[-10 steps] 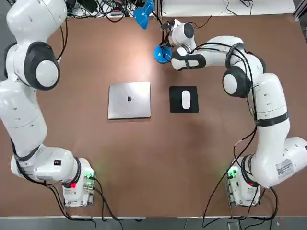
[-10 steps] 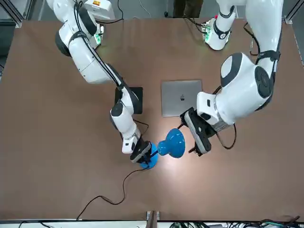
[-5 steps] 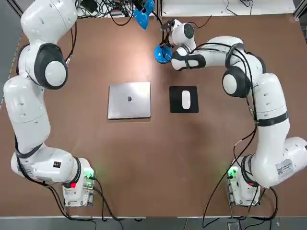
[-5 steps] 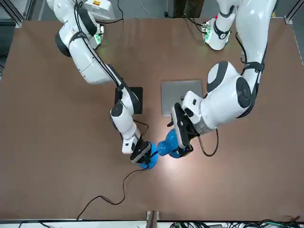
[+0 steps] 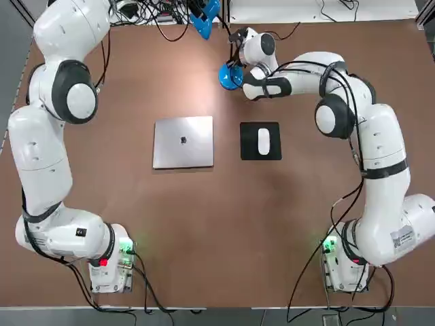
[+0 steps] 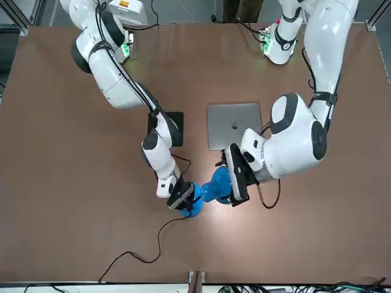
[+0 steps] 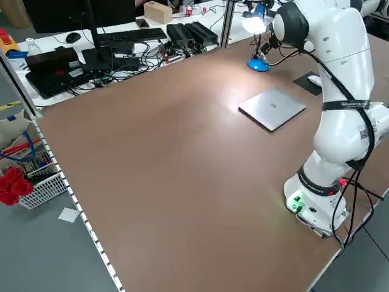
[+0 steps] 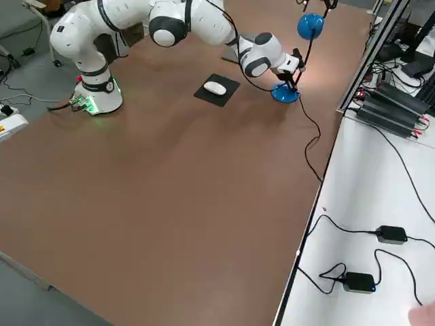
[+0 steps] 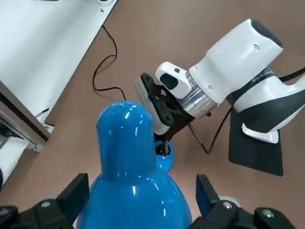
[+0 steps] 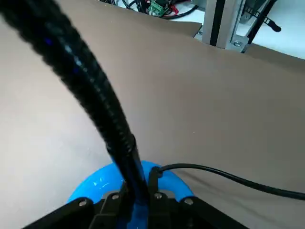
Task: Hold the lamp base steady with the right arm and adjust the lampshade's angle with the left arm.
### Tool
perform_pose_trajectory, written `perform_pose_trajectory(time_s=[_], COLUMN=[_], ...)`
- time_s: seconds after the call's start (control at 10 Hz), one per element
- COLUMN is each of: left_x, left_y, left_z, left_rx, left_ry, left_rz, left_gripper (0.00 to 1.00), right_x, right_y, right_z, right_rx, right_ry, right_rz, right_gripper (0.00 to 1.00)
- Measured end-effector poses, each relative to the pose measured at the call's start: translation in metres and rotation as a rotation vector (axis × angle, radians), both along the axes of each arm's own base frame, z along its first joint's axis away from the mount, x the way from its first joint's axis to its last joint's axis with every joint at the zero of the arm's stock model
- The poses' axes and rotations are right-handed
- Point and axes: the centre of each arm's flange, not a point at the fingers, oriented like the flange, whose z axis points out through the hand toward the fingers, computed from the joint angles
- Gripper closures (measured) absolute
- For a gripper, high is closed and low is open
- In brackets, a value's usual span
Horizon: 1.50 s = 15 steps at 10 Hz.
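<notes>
The right gripper [image 10: 139, 195] was clamped on the black gooseneck stem [image 10: 102, 100], just above the lamp base [image 10: 107, 183]. The lamp base lay flat on the brown counter [image 6: 91, 213], near the edge opposite the robot's arm bases. The black cord [image 10: 228, 176] ran out from the lamp base across the counter.

The lampshade [image 9: 136, 191] was raised above the counter, beyond the lamp base's side nearer the left arm [image 6: 287, 140]. The left gripper [image 9: 143, 200] was at the lampshade, its two fingers apart, one on either side of the blue shell. Contact between those fingers and the shell could not be confirmed.

The closed silver laptop [image 5: 183, 142] lay on the counter between the two arms. Beside it, the white mouse [image 5: 264, 141] rested on the black mousepad [image 5: 250, 151].
</notes>
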Motion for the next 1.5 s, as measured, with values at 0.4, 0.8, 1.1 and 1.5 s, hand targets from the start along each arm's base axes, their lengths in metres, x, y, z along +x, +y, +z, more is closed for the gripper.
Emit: perform_pose_trajectory(time_s=[0.4,0.8,1.1,1.5], left_x=[0.013,0.021,0.015,0.017], left_y=[-0.004,-0.008,-0.024,-0.023], left_z=[-0.012,-0.019,-0.024,-0.032], left_rx=[-0.029,-0.082,-0.097,-0.088], left_ry=[0.002,0.022,0.038,0.045], left_rz=[0.009,0.023,0.006,0.009], left_gripper=[0.02,0.01,0.01,0.01], right_x=[-0.001,-0.001,-0.002,-0.002], right_y=[-0.001,-0.001,-0.002,-0.002], right_z=[-0.001,-0.002,-0.002,-0.002], right_rx=[0.006,0.011,0.013,0.014], right_ry=[-0.008,-0.014,-0.017,-0.017], right_rz=[0.0,0.0,0.0,0.0], right_gripper=[0.85,0.85,0.85,0.85])
